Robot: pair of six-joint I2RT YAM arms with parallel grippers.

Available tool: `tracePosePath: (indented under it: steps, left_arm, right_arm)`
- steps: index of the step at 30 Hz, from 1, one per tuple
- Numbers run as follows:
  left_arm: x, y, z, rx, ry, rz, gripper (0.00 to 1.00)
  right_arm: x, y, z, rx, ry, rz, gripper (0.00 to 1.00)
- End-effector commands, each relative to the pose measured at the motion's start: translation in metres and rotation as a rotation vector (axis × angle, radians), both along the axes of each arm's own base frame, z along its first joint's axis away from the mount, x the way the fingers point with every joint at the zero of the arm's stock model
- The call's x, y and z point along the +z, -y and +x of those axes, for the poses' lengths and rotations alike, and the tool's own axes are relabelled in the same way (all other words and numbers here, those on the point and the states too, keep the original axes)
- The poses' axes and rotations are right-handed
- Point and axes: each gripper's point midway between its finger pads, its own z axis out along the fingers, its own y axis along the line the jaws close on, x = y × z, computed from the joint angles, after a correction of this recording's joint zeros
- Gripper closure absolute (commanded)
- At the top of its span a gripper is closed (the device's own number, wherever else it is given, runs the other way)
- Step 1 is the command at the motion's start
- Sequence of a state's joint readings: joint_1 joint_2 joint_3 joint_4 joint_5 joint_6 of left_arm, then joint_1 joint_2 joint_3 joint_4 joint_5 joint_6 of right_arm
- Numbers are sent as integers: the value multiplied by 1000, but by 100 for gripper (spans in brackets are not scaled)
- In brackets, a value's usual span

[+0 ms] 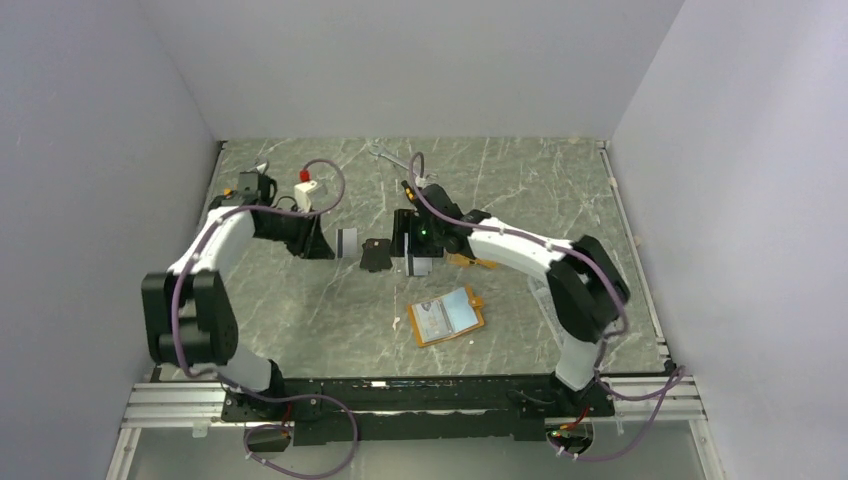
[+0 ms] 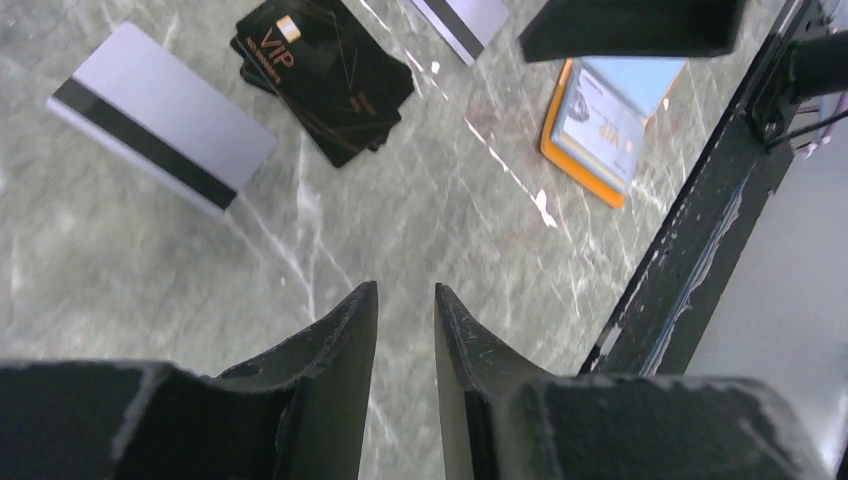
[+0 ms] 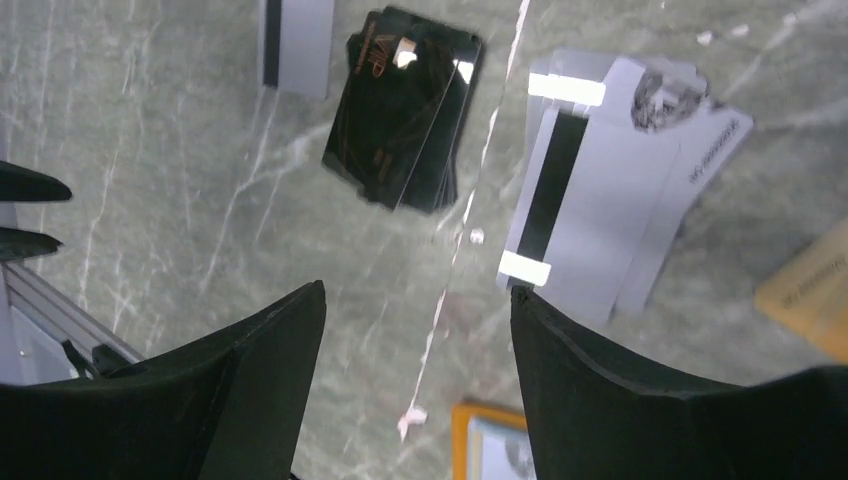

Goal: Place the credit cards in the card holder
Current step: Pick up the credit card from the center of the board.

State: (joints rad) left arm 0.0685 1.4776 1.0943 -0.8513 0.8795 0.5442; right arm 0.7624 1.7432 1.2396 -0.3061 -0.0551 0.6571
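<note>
Nearest the arm bases, the card holder (image 1: 447,316) lies open, pockets up, on the grey marbled table (image 1: 300,330), closer to the right arm. Just beyond it, the right gripper (image 3: 415,300) hovers with jaws wide and empty. A fanned stack of silver-grey cards (image 3: 620,220) lies just ahead and to its right. The stack's long axis runs roughly square to the jaws' closing line, so the right arm looks better placed to take it. An orange-tan card (image 1: 470,260) lies beside that stack. Further left are the black cards (image 3: 405,105) and a striped silver card (image 2: 160,145). The left gripper (image 2: 405,300) is there, its jaws narrowly parted on nothing. Pale walls (image 1: 420,70) enclose the table.
</note>
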Motion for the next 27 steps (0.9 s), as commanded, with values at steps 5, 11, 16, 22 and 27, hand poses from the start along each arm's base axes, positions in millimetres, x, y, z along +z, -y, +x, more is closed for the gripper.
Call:
tracePosePath:
  steps: [5, 11, 16, 22, 27]
  left_arm:
    - [-36, 53, 67, 3, -115, -61, 65]
    - [-65, 65, 79, 37, -171, -43, 63]
    - [-87, 65, 78, 73, -183, 43, 61]
    - [-98, 64, 80, 97, -152, 147, 60]
    - [-107, 64, 82, 101, -160, 238, 58]
  right_arm:
    - [-17, -49, 63, 59, -32, 182, 36]
    - [-25, -54, 76, 40, -30, 220, 40]
    - [-33, -54, 78, 25, -45, 245, 39]
    - [-46, -49, 72, 10, -72, 266, 39]
    - [-55, -44, 67, 2, -93, 279, 39]
